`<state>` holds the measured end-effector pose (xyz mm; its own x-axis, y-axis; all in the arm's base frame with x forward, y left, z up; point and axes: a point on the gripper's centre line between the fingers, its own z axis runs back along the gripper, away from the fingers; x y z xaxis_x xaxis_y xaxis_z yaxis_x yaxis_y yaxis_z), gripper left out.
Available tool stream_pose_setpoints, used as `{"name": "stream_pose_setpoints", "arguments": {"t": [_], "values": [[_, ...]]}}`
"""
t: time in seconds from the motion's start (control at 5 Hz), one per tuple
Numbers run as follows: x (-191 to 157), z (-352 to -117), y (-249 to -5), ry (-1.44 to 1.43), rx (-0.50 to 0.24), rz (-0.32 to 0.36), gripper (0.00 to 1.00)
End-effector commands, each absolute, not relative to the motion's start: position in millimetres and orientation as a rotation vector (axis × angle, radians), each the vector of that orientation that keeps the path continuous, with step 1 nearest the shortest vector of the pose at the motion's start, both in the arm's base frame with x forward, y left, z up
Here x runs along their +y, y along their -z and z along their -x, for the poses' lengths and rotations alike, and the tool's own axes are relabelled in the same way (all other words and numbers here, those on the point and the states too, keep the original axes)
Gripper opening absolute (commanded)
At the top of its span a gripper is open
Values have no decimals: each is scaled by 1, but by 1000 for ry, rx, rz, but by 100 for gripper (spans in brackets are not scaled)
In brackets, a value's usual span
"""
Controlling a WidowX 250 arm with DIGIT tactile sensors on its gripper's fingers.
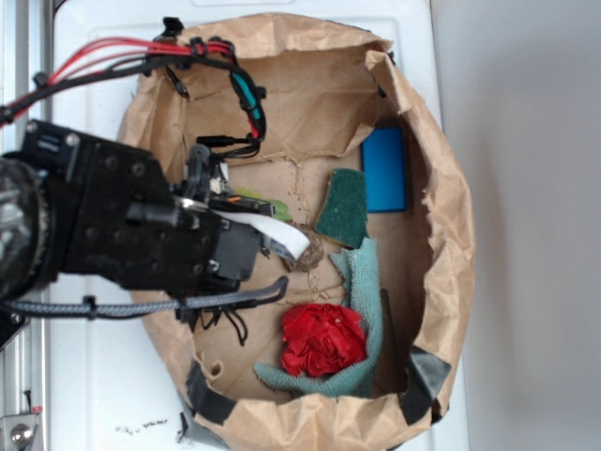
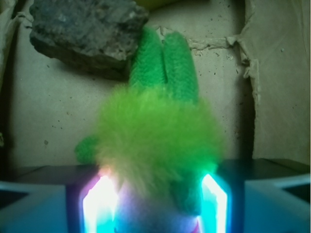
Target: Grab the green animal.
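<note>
Reaching from the left over the paper-lined basin (image 1: 441,197), our gripper (image 2: 154,199) has its fingers (image 2: 99,204) closed around the green animal (image 2: 158,141), beside the sponge (image 1: 344,207)

No text, label, brand, number or sign can be read in either view, near the jaws or elsewhere.
</note>
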<state>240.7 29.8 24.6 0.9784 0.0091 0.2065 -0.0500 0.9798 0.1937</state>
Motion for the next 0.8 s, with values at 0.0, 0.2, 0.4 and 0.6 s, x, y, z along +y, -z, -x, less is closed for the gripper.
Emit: {"name": "stream_pose_setpoints", "arguments": {"t": [0.0, 0.2, 0.4, 0.6], "values": [[34, -245, -57, -53, -266, -158, 0], [38, -243, -77, -56, -275, -129, 0], [43, -248, -104, -59, -311, -127, 0], [51, -261, -125, -100, -282, -113, 0]]}}
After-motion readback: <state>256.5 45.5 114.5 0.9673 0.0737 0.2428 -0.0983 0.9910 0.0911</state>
